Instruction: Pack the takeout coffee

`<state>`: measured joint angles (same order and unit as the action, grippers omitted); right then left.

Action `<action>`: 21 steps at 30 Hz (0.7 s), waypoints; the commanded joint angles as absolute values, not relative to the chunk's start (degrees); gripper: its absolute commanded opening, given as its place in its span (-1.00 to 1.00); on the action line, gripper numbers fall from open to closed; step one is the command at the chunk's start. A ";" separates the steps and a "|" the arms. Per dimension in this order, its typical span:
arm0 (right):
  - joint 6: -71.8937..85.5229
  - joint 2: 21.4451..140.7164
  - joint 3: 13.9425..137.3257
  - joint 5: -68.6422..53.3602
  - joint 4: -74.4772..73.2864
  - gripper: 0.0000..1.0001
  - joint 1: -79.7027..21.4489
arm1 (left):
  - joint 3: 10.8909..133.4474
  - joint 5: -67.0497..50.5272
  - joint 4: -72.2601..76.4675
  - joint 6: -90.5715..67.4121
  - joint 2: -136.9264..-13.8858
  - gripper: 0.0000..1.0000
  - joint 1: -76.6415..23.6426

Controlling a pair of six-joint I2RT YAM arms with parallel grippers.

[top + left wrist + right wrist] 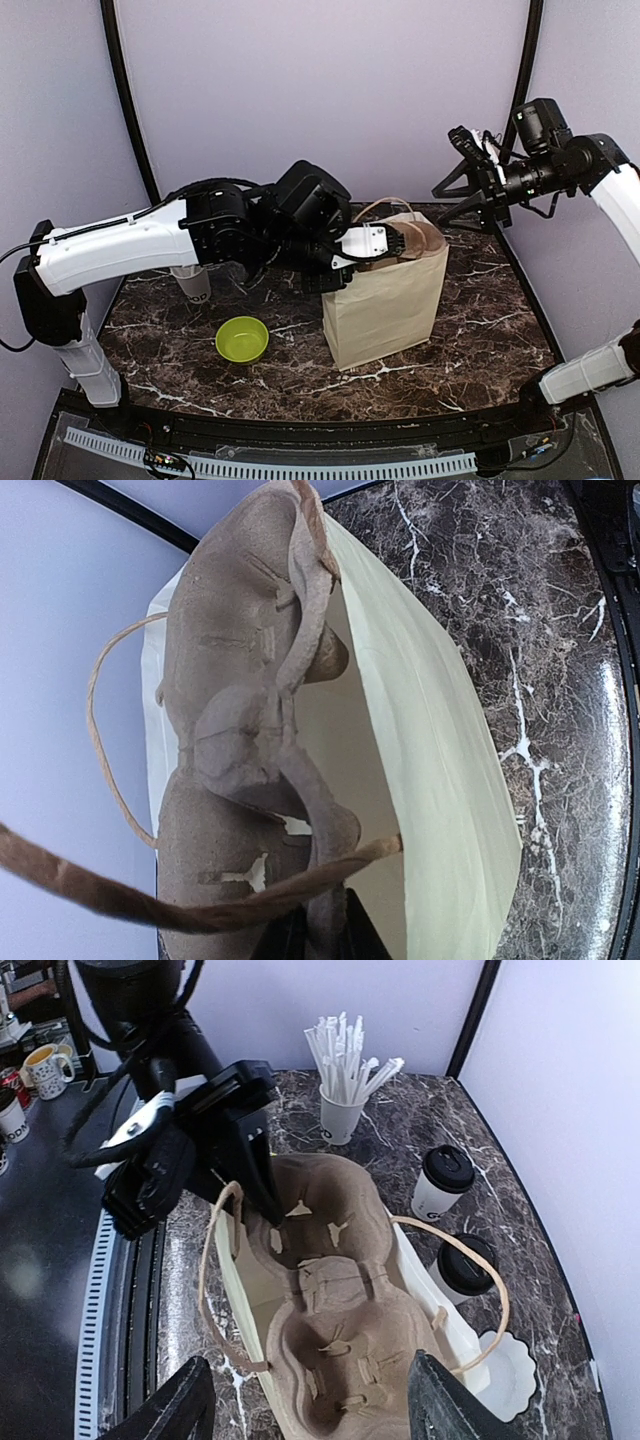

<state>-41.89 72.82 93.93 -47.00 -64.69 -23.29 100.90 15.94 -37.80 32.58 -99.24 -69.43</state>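
To the left of the paper bag [385, 305] sits the lime-green bowl [242, 339]. It is well apart from the bag and has no part in this job. The bag stands upright and open on the marble table [480, 330], so things can go in from above.

In the bag's mouth is the pulp cup carrier [335, 1300], its wells empty. Your left gripper [388, 243] reaches in from the side and is clamped on the carrier's rim at the bag's left end. I judge that grip is there to steer the carrier down between the bag's walls. From the left wrist view the carrier looks pressed to one wall with a gap along the other, so it is probably canted rather than flat. How deep it sits I cannot tell.

Your right gripper [315, 1400] hangs above the bag's right end, jaws wide apart and holding nothing, free for a pick.

Beyond the bag the two coffee cups [443, 1181] [463, 1266] stand upright with lids on. One is just beside the bag's far wall, the other a little further back, and neither is packed. Past the bag's left end is the straw cup [340, 1110]. I would seat the carrier level before you go for a cup.
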 commanded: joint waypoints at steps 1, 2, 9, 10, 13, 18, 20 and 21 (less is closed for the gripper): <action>-37.26 73.91 93.19 -43.97 -58.86 0.32 -21.66 | 101.47 17.95 -38.73 31.32 -100.21 -0.73 -69.93; -36.89 74.18 92.89 -43.68 -58.20 0.32 -21.39 | 101.36 18.07 -38.74 31.23 -100.35 -0.73 -69.95; -33.57 75.50 91.36 -40.62 -54.62 0.32 -21.18 | 102.63 19.73 -39.36 28.68 -100.90 -0.76 -70.13; -32.85 75.76 91.20 -38.43 -54.04 0.31 -21.18 | 102.64 19.84 -39.33 27.82 -100.35 -0.76 -70.18; -30.02 76.98 90.70 -32.71 -52.15 0.31 -21.05 | 100.13 20.91 -36.55 27.22 -98.12 -0.77 -70.30; -24.77 78.30 90.43 -28.46 -49.07 0.35 -20.57 | 96.27 22.38 -31.98 27.18 -94.22 -0.78 -70.38; -23.35 79.23 91.03 -28.42 -48.93 0.35 -20.58 | 96.54 22.74 -32.07 26.78 -94.29 -0.78 -70.40; -22.84 79.84 91.39 -28.36 -49.03 0.35 -20.57 | 97.22 22.84 -32.96 26.62 -94.47 -0.79 -70.40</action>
